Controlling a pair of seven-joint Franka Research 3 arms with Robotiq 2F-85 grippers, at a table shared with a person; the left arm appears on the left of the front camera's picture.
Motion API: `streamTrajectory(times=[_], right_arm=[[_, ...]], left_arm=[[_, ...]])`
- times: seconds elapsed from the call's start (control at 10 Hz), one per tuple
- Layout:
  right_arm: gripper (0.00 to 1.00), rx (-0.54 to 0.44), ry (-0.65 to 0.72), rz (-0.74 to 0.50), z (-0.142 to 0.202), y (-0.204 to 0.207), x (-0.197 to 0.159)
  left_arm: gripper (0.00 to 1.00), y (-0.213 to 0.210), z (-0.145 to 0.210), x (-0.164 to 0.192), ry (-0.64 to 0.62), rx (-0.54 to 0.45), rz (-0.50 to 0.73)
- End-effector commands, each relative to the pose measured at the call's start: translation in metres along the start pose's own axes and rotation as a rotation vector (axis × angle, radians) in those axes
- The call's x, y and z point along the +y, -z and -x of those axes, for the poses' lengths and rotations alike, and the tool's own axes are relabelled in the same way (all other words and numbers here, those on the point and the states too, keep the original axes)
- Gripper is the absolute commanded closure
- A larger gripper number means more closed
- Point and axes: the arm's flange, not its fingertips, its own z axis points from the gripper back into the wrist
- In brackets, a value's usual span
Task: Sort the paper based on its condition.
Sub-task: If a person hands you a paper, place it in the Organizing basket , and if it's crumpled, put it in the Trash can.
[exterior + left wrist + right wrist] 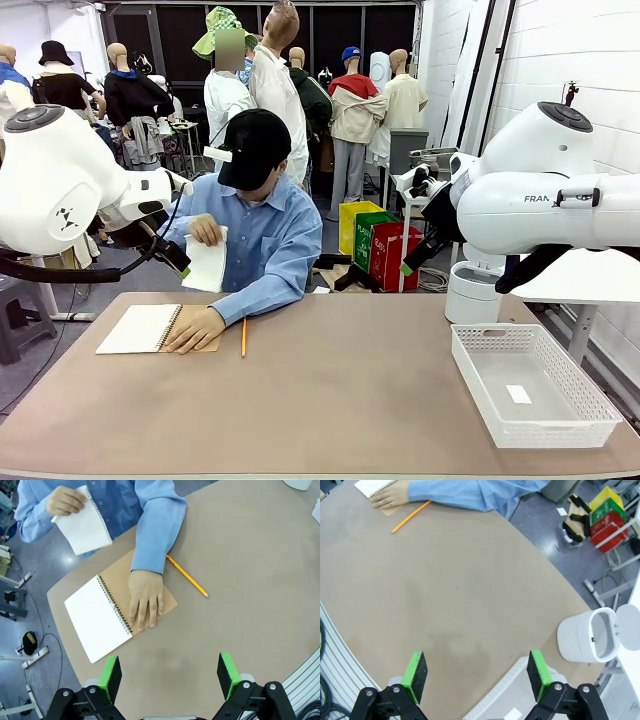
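Closest to the camera, at the near right corner of the bench (330, 400), sits a white mesh basket (475, 385) with a tiny white scrap (518, 394) on its floor. It is probably one sorting destination, and the white bin (472, 292) at the far right edge is likely the other. Both pincers hang high over the bench with nothing in them. The left pincer (169, 672) is spread wide above the near left part and the right pincer (477, 675) equally wide near the basket, which would suit taking a thin sheet offered edge-on. Farther off, towards the far left corner, an open spiral notebook (140, 328) lies flat, pinned by the person's hand (195, 328), seemingly to keep it from sliding, with a pencil (243, 337) just beside it. The paper (207, 265) is off the bench altogether, lifted in the person's other hand (205, 230) before the chest at the far edge. One side is ragged with binding holes, and it is apparently held up for inspection or handover.
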Motion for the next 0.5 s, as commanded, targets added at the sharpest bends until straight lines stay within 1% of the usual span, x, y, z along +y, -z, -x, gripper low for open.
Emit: streamTrajectory(times=[0.0,0.4], right_arm=[[0.00,0.002,0.000,0.000,0.0002,0.0008,-0.0003],[0.00,0.002,0.000,0.000,0.0002,0.0008,-0.0003]], left_arm=[[0.00,-0.0001,0.0001,0.0004,-0.002,-0.001,0.003],[0.00,-0.0001,0.0001,0.0004,-0.002,-0.001,0.003]])
